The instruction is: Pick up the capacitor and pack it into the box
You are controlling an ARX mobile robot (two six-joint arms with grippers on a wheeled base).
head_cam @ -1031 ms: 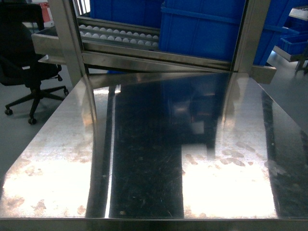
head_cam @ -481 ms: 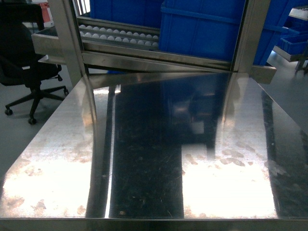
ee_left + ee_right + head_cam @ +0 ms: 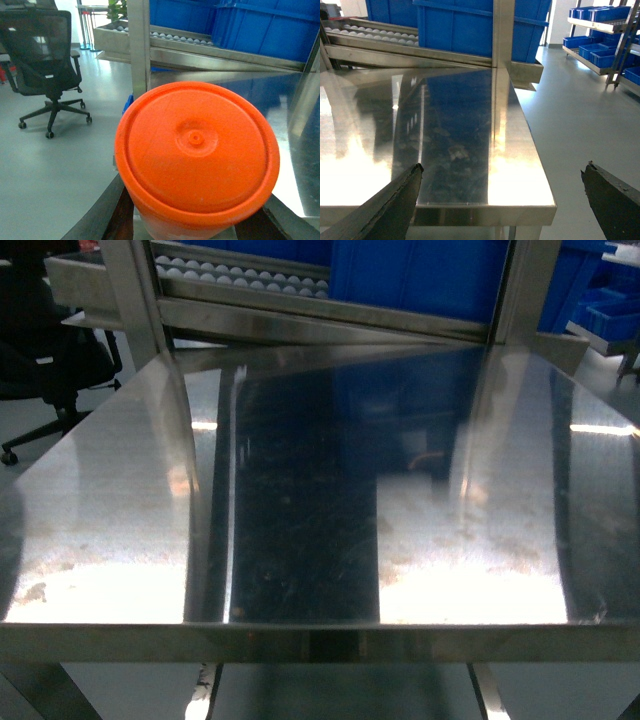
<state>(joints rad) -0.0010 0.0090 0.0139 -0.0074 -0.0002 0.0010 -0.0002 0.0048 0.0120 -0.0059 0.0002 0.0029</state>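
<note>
left tool grasping an orange-lidded tub at the steel bench edge, right tool released w/ fingers spread in front of the bench

Steel table fills my head view.
Behind it I see blue bins, a roller rack, and an office chair at left.

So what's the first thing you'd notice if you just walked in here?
The big round orange plastic lid grabs you first: it fills the left wrist view, sitting on a tub at the left edge of the shiny steel table. Next come the large blue plastic bins behind the table's far edge. The right claw gapes wide open in front of the table's near edge.
</note>
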